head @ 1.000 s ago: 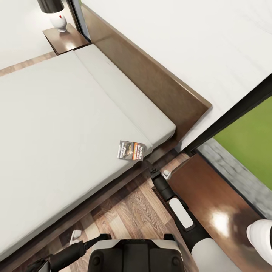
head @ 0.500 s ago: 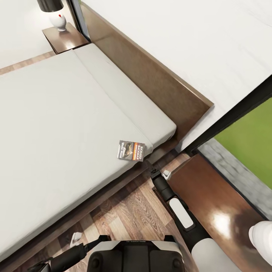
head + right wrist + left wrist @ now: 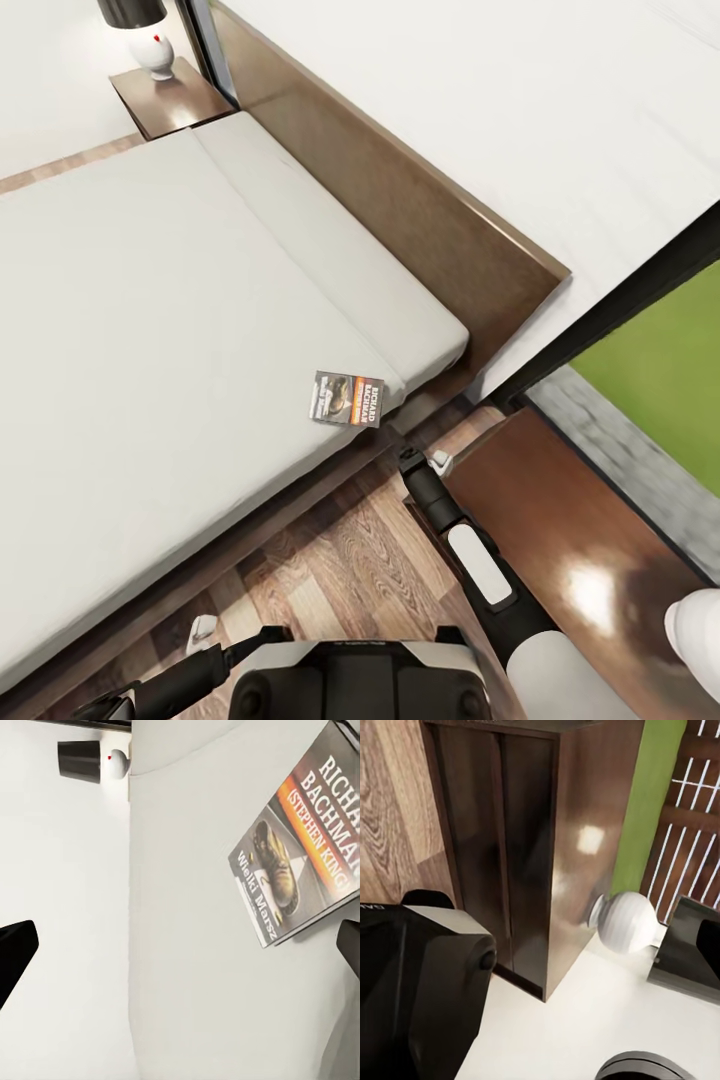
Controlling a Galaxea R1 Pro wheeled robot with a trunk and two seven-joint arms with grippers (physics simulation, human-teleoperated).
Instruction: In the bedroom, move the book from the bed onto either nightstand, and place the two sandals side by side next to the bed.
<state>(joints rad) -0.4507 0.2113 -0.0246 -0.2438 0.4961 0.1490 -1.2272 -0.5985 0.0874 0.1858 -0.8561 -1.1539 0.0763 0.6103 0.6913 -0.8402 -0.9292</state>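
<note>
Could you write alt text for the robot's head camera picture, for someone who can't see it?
A small book lies near the corner of a grey bed, with the robot's right gripper just short of it. A dark nightstand stands to the right.

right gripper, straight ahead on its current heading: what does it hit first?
Probably the book lying on the bed. The right gripper sits just short of the mattress edge, fingers spread and pointing over it. It could pass beside the book and meet bare mattress; depth is unclear.
</note>
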